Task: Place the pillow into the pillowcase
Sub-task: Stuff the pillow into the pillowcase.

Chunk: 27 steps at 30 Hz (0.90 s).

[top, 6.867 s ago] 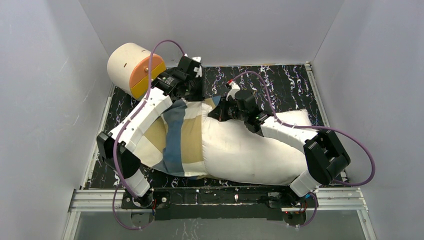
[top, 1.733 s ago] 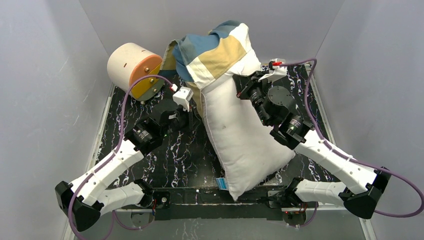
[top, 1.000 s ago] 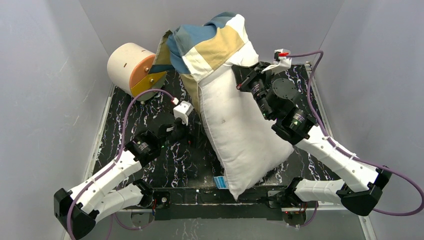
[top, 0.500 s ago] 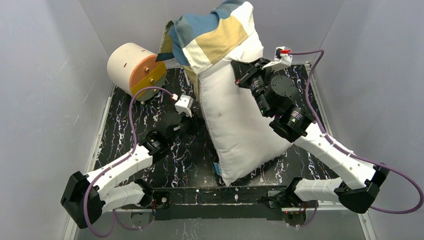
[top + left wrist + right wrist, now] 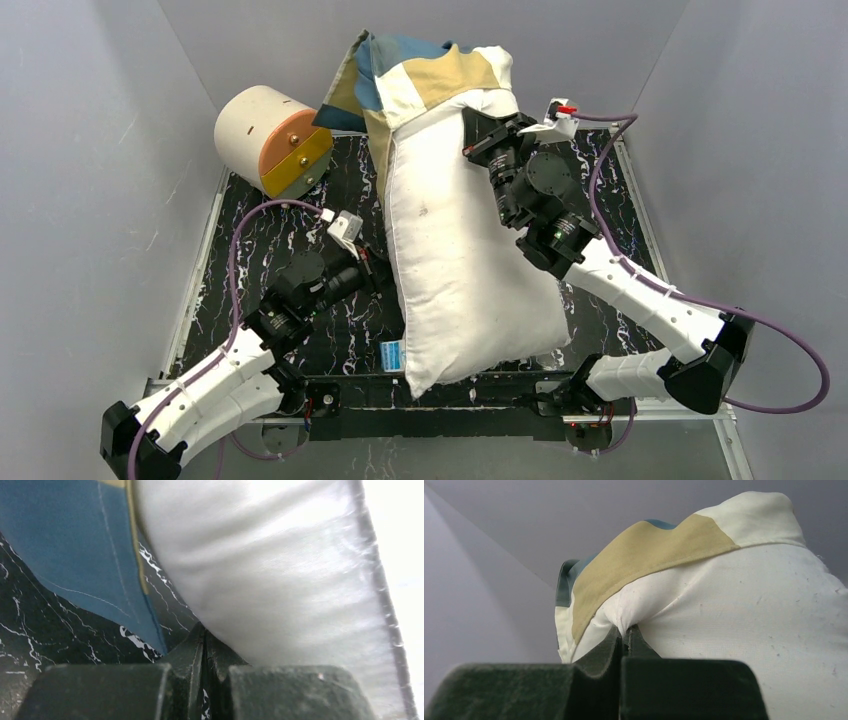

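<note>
Pillow (image 5: pixel 734 610) edge inside right gripper (image 5: pixel 625 631)

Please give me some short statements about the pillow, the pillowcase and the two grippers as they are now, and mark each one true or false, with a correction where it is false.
1. The pillowcase covers only the far end of the pillow. True.
2. The pillow lies flat on the table. False: it stands tilted, with its covered end raised.
3. The right gripper is open. False: it is shut, pinching the pillow's white cloth just below the pillowcase's tan edge.
4. The cream-and-orange cylinder is at the far left corner of the table. True.
5. The left gripper is at the pillow's right edge. False: it is at the left edge, shut; whether it holds cloth is unclear.
</note>
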Available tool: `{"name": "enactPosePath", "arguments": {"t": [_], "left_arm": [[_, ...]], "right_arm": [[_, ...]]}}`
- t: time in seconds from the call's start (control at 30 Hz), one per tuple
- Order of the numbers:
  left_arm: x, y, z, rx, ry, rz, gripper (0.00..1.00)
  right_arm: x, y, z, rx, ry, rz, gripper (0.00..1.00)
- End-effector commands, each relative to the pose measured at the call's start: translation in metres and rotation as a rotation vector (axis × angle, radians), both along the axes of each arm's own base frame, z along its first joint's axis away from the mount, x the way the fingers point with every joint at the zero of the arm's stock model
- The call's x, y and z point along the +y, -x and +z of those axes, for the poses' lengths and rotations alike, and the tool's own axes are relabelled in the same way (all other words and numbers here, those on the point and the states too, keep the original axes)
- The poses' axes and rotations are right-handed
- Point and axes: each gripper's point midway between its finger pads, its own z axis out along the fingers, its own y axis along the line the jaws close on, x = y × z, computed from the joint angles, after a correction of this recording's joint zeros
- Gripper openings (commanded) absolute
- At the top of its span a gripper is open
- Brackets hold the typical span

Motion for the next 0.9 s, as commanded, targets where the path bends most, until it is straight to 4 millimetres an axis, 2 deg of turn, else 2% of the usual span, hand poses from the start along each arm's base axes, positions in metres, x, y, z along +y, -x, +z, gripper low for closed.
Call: {"name": "enactPosePath", "arguments": {"t": [0.0, 0.03, 0.07, 0.13, 0.17, 0.23, 0.27, 0.37, 0.47, 0.57, 0.67, 0.77, 0.83, 0.87], "left_arm": [[0.001, 0.012, 0.027, -0.019, -0.01, -0.049, 0.0], [0.003, 0.011, 0.033, -0.026, -0.011, -0.037, 0.0], [0.005, 0.011, 0.045, -0.039, -0.003, -0.026, 0.06], [0.009, 0.01, 0.058, -0.044, 0.006, -0.005, 0.23], [0.01, 0.011, 0.063, -0.043, 0.008, -0.004, 0.31], [0.009, 0.013, 0.065, -0.038, 0.007, -0.012, 0.36], [0.009, 0.012, 0.063, -0.032, 0.005, -0.014, 0.36], [0.013, 0.013, 0.036, 0.055, -0.032, 0.017, 0.35], [0.018, 0.013, 0.019, 0.108, -0.04, 0.048, 0.35], [0.023, 0.01, 0.015, 0.133, -0.053, 0.084, 0.35], [0.031, 0.001, 0.018, 0.158, -0.111, 0.153, 0.38], [0.032, -0.009, 0.033, 0.151, -0.182, 0.176, 0.39], [0.029, -0.015, 0.04, 0.154, -0.217, 0.176, 0.41], [0.027, -0.018, 0.044, 0.156, -0.23, 0.173, 0.42]], "right_arm": [[-0.034, 0.022, 0.069, -0.146, -0.282, 0.012, 0.01], [-0.028, 0.023, 0.059, -0.118, -0.255, 0.038, 0.01], [-0.023, 0.025, 0.05, -0.089, -0.231, 0.068, 0.01], [-0.013, 0.032, 0.028, -0.022, -0.181, 0.138, 0.01], [-0.009, 0.033, 0.013, 0.026, -0.144, 0.159, 0.01], [-0.003, 0.036, -0.025, 0.138, -0.077, 0.189, 0.01], [-0.002, 0.039, -0.044, 0.185, -0.053, 0.203, 0.01], [-0.009, 0.047, -0.101, 0.317, 0.022, 0.197, 0.06], [-0.026, 0.051, -0.135, 0.379, 0.115, 0.141, 0.09], [-0.036, 0.055, -0.145, 0.389, 0.247, 0.125, 0.16], [-0.033, 0.067, -0.142, 0.35, 0.385, 0.206, 0.33], [-0.035, 0.074, -0.139, 0.335, 0.495, 0.246, 0.6], [-0.039, 0.075, -0.133, 0.335, 0.55, 0.243, 0.74], [-0.042, 0.073, -0.134, 0.343, 0.571, 0.233, 0.79]]}}
